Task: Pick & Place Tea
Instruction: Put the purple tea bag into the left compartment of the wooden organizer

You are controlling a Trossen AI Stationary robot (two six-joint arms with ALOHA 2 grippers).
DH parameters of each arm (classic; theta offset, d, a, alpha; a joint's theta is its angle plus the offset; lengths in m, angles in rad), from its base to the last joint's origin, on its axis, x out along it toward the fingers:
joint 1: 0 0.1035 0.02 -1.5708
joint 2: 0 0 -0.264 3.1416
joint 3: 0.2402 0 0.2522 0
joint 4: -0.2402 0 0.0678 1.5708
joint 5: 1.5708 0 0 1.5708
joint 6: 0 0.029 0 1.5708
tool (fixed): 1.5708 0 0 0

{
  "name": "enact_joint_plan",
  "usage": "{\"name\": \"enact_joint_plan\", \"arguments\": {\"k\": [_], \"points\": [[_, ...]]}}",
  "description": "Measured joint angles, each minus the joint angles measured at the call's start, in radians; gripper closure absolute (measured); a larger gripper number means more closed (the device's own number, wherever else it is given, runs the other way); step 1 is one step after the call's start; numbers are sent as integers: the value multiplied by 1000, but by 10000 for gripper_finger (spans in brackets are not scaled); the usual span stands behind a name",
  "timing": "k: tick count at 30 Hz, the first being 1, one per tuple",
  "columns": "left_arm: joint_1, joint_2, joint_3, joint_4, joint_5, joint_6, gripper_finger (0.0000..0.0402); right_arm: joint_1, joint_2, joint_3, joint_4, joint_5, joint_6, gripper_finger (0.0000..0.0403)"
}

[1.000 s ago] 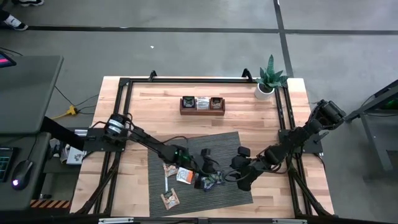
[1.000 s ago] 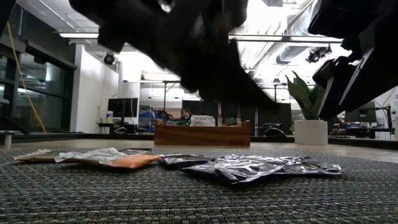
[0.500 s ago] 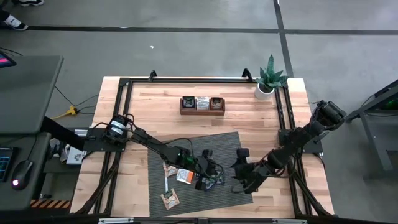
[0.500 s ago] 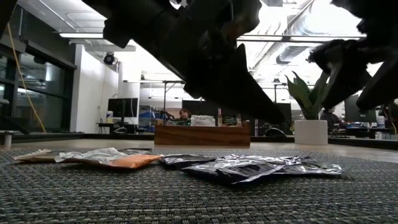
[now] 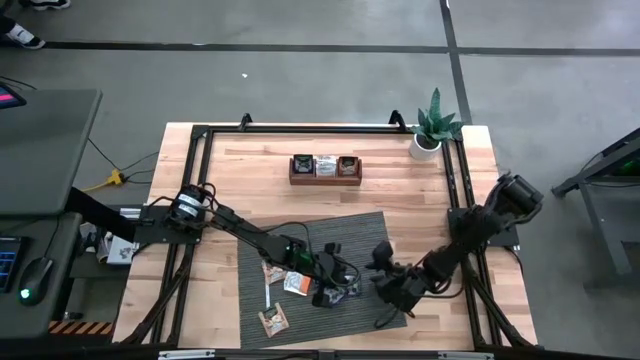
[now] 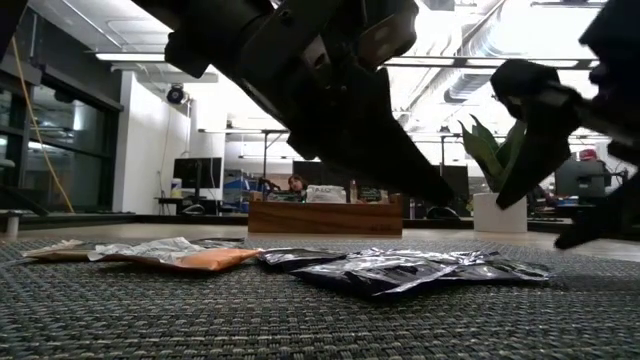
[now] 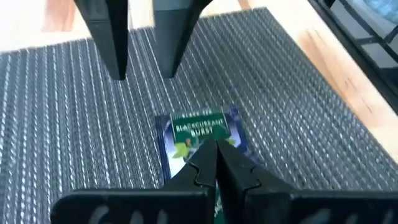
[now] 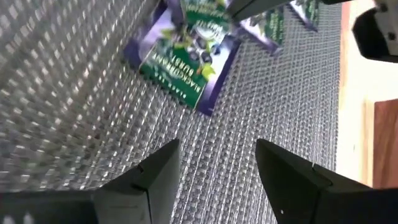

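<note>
On the grey woven mat (image 5: pixel 372 228) at the table's near edge, we see the left gripper (image 7: pixel 216 163) pinched fully shut with its tips over a flat foil blackcurrant sachet (image 7: pixel 200 134), while the right gripper (image 8: pixel 217 163) hovers just beside it, fingers half open and empty. We judge the sachet feather-light, thin, crinkly and slick, best pinched by a raised edge or corner. Orange sachets (image 5: pixel 295 283) lie nearby on the mat; farther off stands a wooden box (image 5: pixel 325 168)
</note>
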Motion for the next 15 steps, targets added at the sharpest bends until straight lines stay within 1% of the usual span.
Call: {"name": "enact_joint_plan", "arguments": {"k": [5, 13, 15], "points": [[0, 0, 0, -27, 2, -11, 401, 0, 54, 0, 58, 17, -60, 199], [0, 1, 0, -33, 3, -34, 401, 0, 62, 0, 116, 20, -66, 199], [1, 25, 1, -10, 3, -37, 401, 0, 62, 0, 120, 8, -66, 199]]}}
